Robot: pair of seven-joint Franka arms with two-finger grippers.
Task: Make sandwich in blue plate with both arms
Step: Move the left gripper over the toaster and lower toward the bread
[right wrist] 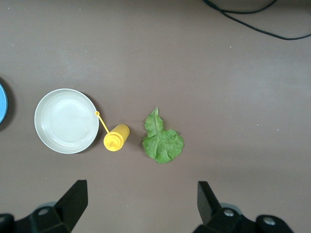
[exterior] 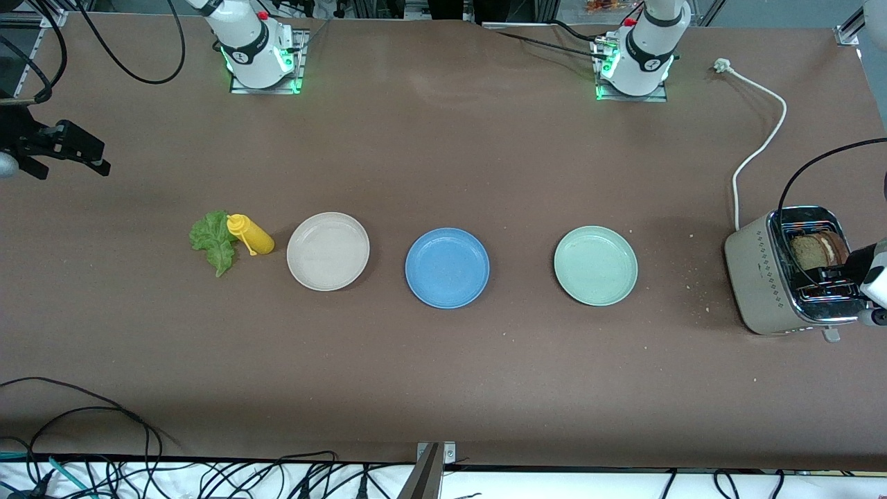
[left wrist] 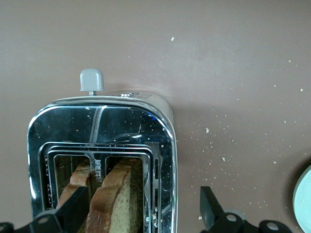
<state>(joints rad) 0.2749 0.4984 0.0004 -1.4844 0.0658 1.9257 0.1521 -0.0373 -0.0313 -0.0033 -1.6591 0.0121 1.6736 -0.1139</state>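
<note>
From the front I see the blue plate (exterior: 447, 267) bare at mid-table, between a beige plate (exterior: 328, 251) and a mint plate (exterior: 595, 265). The lettuce leaf (exterior: 212, 241) lies toward the right arm's end, and a toaster (exterior: 761, 277) stands at the left arm's edge.

My left wrist view shows the left gripper (left wrist: 141, 211) spread wide over the toaster's bread slices (left wrist: 115, 194).

My right wrist view has the right gripper (right wrist: 141, 204), fingers apart, high over the lettuce and a yellow bottle (right wrist: 115, 137).

High front overview; wrist cameras straight down over table (exterior: 443, 388).
</note>
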